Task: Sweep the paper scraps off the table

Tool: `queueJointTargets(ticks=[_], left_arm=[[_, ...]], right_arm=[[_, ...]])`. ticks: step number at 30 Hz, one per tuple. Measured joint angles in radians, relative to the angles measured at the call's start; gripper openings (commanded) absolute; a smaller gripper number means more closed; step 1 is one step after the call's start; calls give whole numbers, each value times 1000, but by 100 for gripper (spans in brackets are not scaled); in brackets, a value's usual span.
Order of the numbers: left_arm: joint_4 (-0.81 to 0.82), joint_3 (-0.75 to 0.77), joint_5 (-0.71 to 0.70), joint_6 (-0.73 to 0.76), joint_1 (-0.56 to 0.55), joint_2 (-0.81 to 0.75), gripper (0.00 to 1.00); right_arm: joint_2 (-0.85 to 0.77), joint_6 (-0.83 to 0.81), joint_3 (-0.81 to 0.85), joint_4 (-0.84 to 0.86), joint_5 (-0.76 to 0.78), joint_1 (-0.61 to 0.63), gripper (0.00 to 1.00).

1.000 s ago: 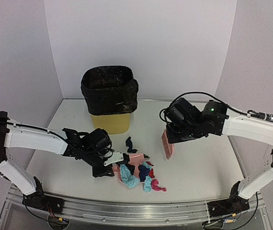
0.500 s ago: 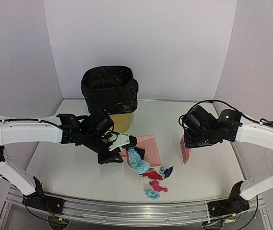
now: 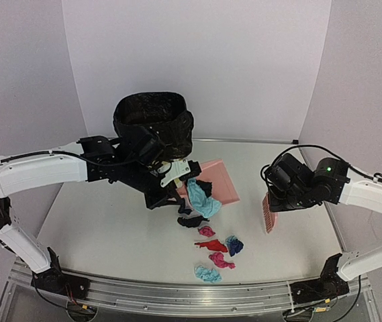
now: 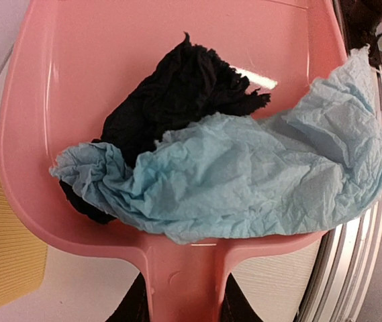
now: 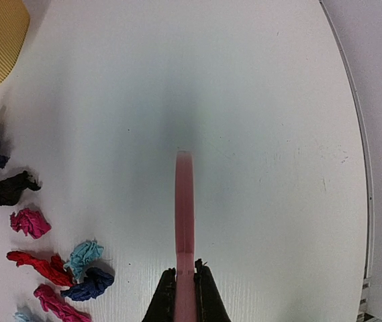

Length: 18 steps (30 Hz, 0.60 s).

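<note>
My left gripper (image 3: 169,188) is shut on the handle of the pink dustpan (image 3: 216,180), held tilted above the table (image 3: 103,228) beside the bin. In the left wrist view the gripper (image 4: 184,303) clamps the handle, and the pan (image 4: 97,47) carries a light blue scrap (image 4: 244,174) over a black one (image 4: 170,94). Several paper scraps lie below: black (image 3: 192,221), pink (image 3: 206,231), red (image 3: 212,245), navy (image 3: 234,245), light blue (image 3: 207,273). My right gripper (image 5: 185,288) is shut on the pink brush (image 5: 184,201), right of the scraps (image 5: 83,258).
A yellow bin with a black bag (image 3: 152,124) stands at the back, just behind the dustpan. White walls close the table at the back and sides. An aluminium rail (image 3: 177,295) runs along the front edge.
The left arm has raised the dustpan and carried it back toward the bin; several scraps slid off onto the table. The right arm has drawn the brush away to the right.
</note>
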Motion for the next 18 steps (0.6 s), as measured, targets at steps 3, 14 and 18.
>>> queueJointTargets(ticks=[3,14,18], left_arm=[[-23,89,-53,-12,0,2,0],[-115,446,-179,27,82,132,0],[-146,564,-179,61,204,205,0]], right_arm=[[0,0,0,-5,0,-1,0],[-1,11,-7,-7,13,-2,0],[-1,19,-22,-8,14,-2,0]])
